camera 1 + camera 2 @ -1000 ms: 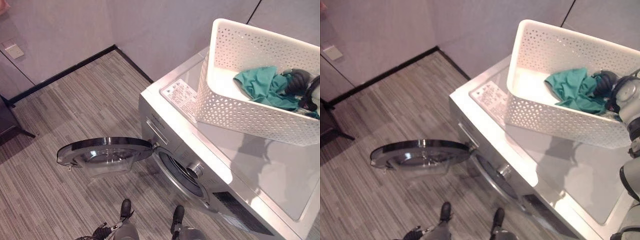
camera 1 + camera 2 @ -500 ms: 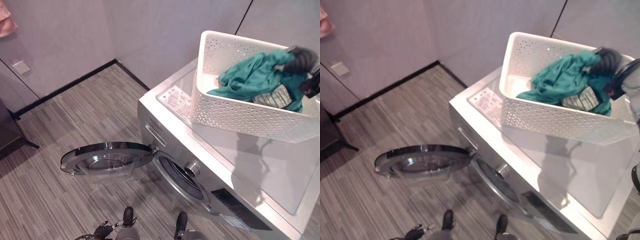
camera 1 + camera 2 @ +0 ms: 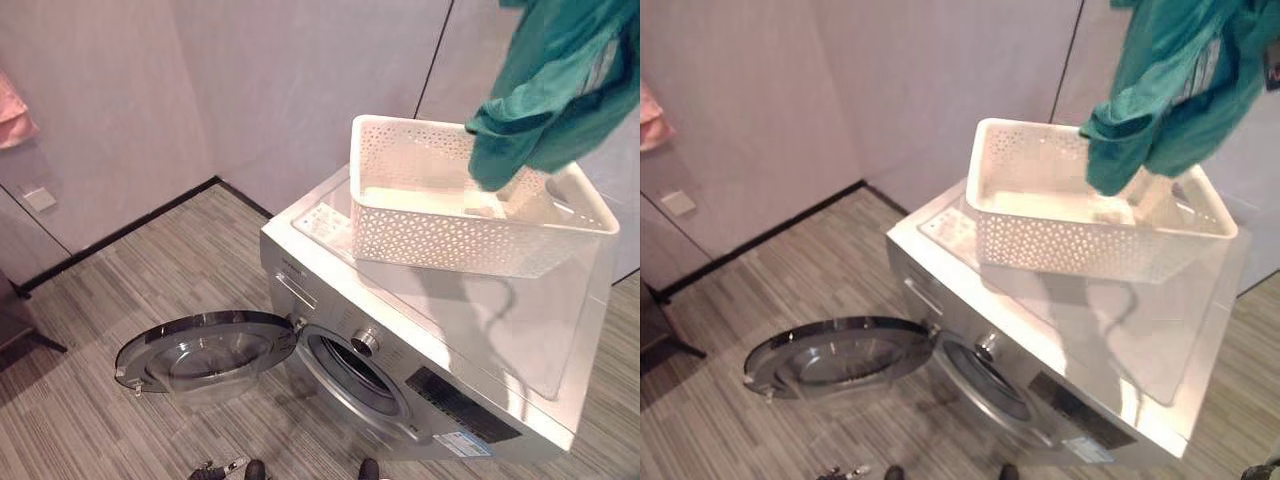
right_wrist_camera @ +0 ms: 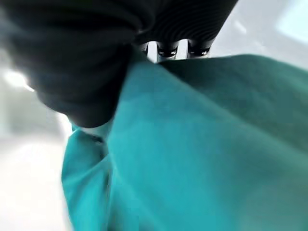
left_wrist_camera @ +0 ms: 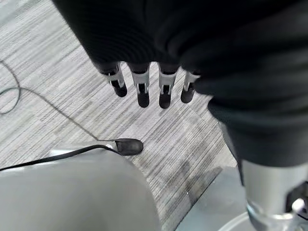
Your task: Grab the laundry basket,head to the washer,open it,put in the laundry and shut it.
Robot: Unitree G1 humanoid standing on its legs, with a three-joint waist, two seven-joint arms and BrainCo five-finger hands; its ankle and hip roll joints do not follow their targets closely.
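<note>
The green garment (image 3: 545, 95) hangs in the air above the white basket (image 3: 470, 215), which sits on top of the washer (image 3: 400, 340) toward its back edge. In the right wrist view the right hand (image 4: 175, 48) has its fingers curled into the cloth, pinching it. The left hand (image 5: 149, 89) hangs over the floor (image 3: 130, 270), fingers straight and holding nothing. The washer door (image 3: 205, 350) stands swung wide, the drum mouth (image 3: 350, 375) bare.

The step in hand looks to be lifting the garment up out of the basket. To do it well and then load the drum, lift until the trailing hem clears the basket rim, swing forward past the washer's front edge, then lower so the loose end enters the opening first and nothing drapes over the door seal.
</note>
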